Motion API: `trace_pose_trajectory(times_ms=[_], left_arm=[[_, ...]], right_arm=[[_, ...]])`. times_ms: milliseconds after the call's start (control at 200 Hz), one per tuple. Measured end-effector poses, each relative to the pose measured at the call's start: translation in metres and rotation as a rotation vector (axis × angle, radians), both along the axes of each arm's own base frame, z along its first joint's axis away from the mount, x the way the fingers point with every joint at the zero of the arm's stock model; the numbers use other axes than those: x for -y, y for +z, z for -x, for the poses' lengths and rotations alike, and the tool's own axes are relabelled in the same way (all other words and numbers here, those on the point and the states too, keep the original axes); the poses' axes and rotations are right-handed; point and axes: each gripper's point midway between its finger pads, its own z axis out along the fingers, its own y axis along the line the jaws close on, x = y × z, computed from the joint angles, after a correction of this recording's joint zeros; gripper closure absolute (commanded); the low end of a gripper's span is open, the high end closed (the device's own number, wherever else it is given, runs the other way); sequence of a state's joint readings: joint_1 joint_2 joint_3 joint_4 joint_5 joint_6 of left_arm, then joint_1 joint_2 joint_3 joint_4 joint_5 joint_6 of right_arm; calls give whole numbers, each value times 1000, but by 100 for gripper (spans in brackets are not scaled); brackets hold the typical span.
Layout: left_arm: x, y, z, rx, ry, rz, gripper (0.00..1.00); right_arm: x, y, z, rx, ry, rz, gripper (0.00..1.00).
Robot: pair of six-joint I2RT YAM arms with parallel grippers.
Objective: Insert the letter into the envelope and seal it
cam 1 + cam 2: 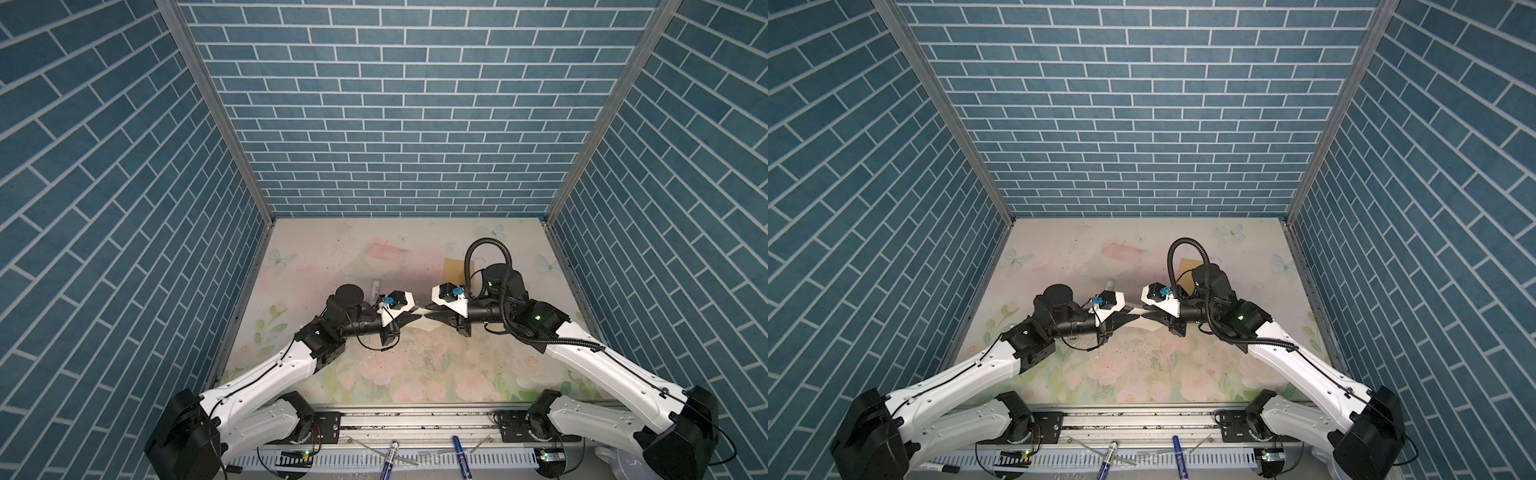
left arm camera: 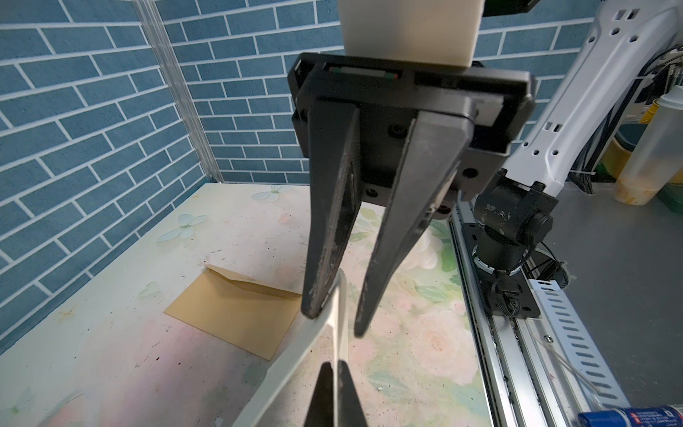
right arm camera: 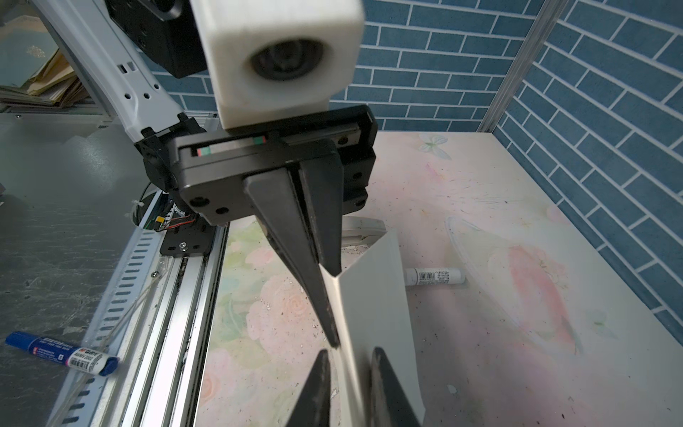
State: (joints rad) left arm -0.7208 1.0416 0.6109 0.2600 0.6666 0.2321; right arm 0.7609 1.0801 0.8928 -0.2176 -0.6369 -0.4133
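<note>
the left gripper (image 3: 334, 309) is clamped tight on the folded edge of the letter (image 3: 373, 295), which hangs in the air at the middle of both top views, above the floral table (image 1: 374, 374). the right gripper (image 2: 337, 323) faces it. its jaws stand a little apart with the sheet between them, and one finger (image 2: 321, 281) touches the paper, so it has no hold yet. the paper sits off centre in that gap. if the jaws shut there they may catch one ply only, or crease the sheet where no fold is wanted. with both arms gripping so close together, any pull apart could tear the thin paper, and any push together could buckle it. the envelope (image 2: 236, 314) lies flat well apart, in the upper right of the table in a top view and partly behind the right arm, whose elbow could sweep it. the glue stick (image 1: 376, 289) lies just beyond the left wrist and could be knocked rolling.
</note>
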Motion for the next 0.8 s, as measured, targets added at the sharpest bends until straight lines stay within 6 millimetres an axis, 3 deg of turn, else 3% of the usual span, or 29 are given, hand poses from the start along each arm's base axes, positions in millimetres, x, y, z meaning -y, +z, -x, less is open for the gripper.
trace_pose_trajectory(times_ms=[170, 240, 425, 480, 585, 695, 800], left_arm=[[0, 0, 0, 0, -1, 0, 100], [0, 0, 0, 0, 0, 0, 94], [-3, -2, 0, 3, 16, -17, 66], [-7, 0, 1, 23, 30, -24, 54], [-19, 10, 6, 72, 57, -33, 40], [-33, 25, 15, 131, 82, -39, 30], [-41, 37, 19, 178, 96, -38, 28]], right_arm=[[0, 0, 0, 7, 3, 0, 97], [0, 0, 0, 5, 1, 0, 100], [0, 0, -1, 6, -5, 3, 100], [1, -2, -2, 5, -11, 9, 100], [5, -8, -3, -2, -30, 40, 100], [9, -16, -2, -22, -42, 76, 100], [12, -18, 1, -38, -39, 96, 100]])
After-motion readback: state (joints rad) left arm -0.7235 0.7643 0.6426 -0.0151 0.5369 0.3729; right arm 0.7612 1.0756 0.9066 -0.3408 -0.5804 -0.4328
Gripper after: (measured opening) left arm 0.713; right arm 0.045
